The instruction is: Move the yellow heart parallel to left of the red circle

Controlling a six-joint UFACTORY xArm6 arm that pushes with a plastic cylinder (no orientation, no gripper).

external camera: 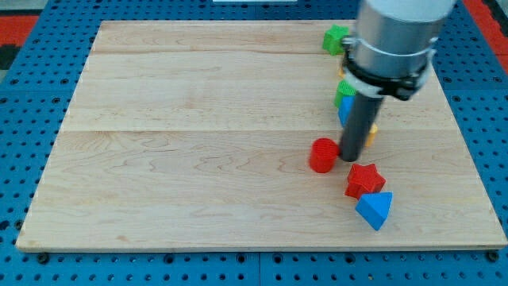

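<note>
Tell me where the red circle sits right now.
The red circle lies right of the board's centre in the camera view, touching the left side of my tip, with the red star just below-right of it.

A pale wooden table [198, 143] of joined planks fills most of the view, evenly lit. Around it lies a blue perforated surface [32, 103] dotted with holes, with red patches [488, 20] at the top corners
</note>
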